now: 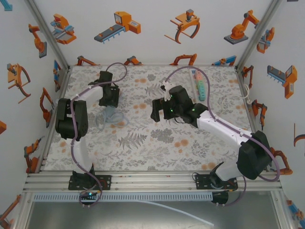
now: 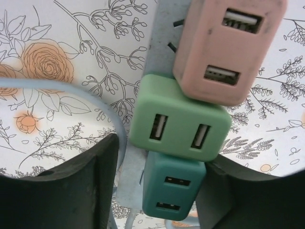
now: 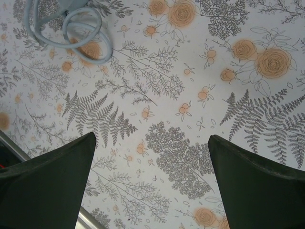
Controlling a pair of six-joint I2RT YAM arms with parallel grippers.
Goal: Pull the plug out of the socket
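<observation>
The left pincer [image 2: 163, 150] hangs over a pale power strip [image 2: 159, 38] at the far left of the flowered counter [image 1: 157, 148], its dark fingers [image 2: 71, 191] drawn in on either side of the teal plug [image 2: 172, 188]. The right-hand finger looks to lie against that plug's side and near the lower corner of the green plug [image 2: 178, 119] next to it. A sliver of strip shows between the left-hand finger and the teal plug, so the grip has not yet closed. A pink plug [image 2: 224, 47] sits beyond the green one, and all three are seated on the strip. The right pincer [image 3: 152, 137] stands wide over bare counter near the middle, holding and touching nothing, with a coiled pale cable [image 3: 71, 24] lying well ahead of it.
</observation>
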